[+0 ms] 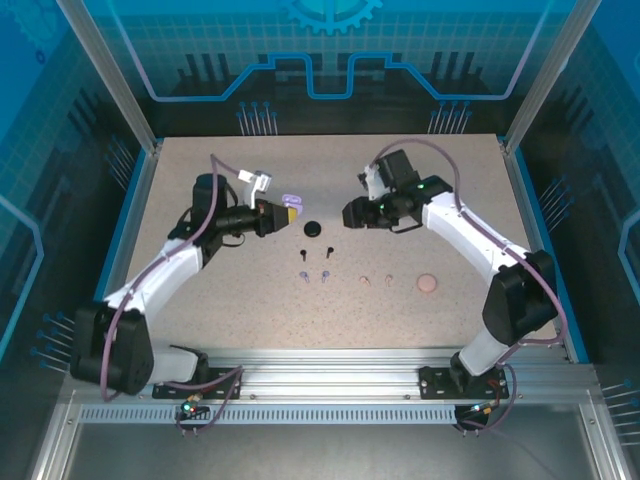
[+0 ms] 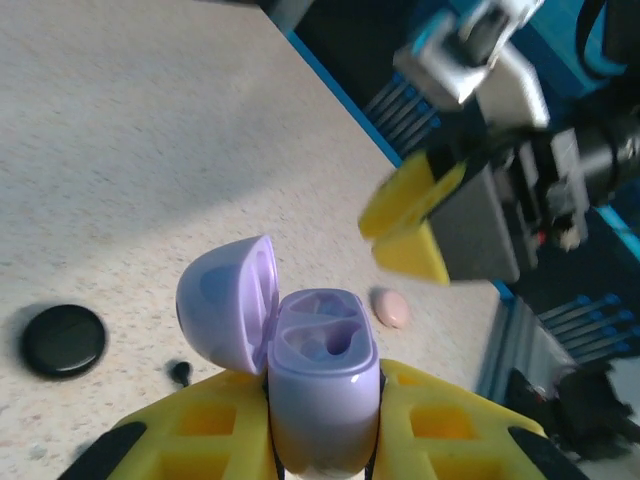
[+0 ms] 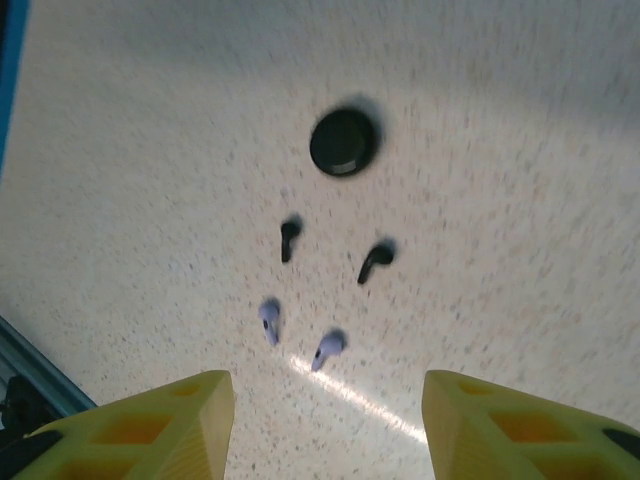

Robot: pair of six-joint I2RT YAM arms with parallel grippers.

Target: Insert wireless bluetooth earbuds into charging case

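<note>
Tabletop (image 3: 500,150) bears lilac earbuds (image 3: 270,322) (left fingers (image 2: 200,430) clamp open case (image 2: 325,375)).

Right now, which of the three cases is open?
The lilac case, held in the left gripper: its lid is flipped back and both sockets show. The black case and pink case lie shut on the table.

The surface (image 1: 250,300) is matt, finely speckled, stone-like. The lilac case (image 2: 325,385) is smooth, glossy plastic with a highlight on its rim; the black case (image 3: 344,141) has a duller sheen. The right end effector (image 3: 325,390) has matt yellow plastic fingers (image 3: 170,425). The front rail (image 1: 320,380) is brushed metal. The arm shells (image 1: 470,235) are smooth white plastic.
</note>
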